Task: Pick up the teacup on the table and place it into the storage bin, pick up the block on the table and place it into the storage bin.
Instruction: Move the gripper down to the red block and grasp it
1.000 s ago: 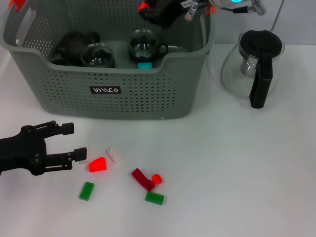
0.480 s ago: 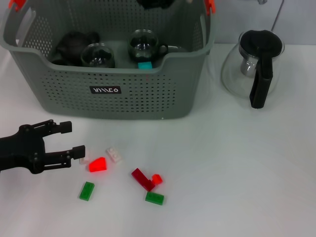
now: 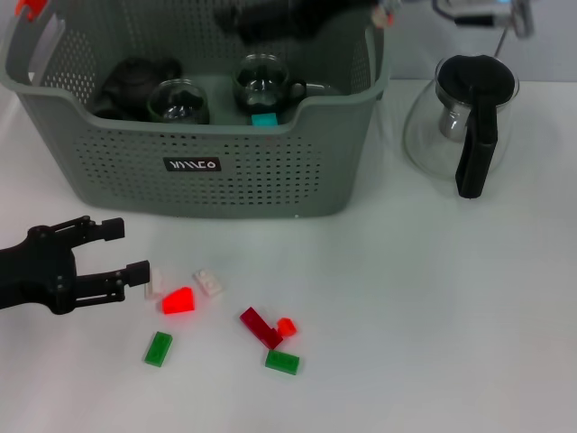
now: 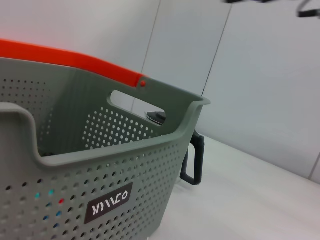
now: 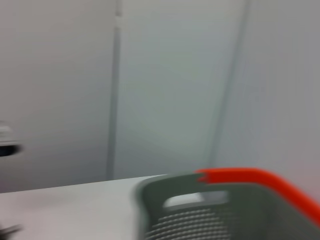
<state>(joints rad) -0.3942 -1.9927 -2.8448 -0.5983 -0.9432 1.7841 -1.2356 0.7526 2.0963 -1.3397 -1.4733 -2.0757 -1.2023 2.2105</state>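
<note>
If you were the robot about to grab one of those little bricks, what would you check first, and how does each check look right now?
1. Left end effector open: ok, its fingers are spread.
2. Brick within reach: ok, a small white brick lies on the table well below its lower fingertip.
3. Neighbours out of the way: not ok, a red brick and another white brick lie close beside it.
4. Storage bin has room: ok, bare floor shows around the glass cups inside.
5. Right end effector out of the drop path: not ok, it hangs blurred over the bin's back rim.
6. Glass teapot clear of the path: ok, it stands beside the bin on the right.
</note>
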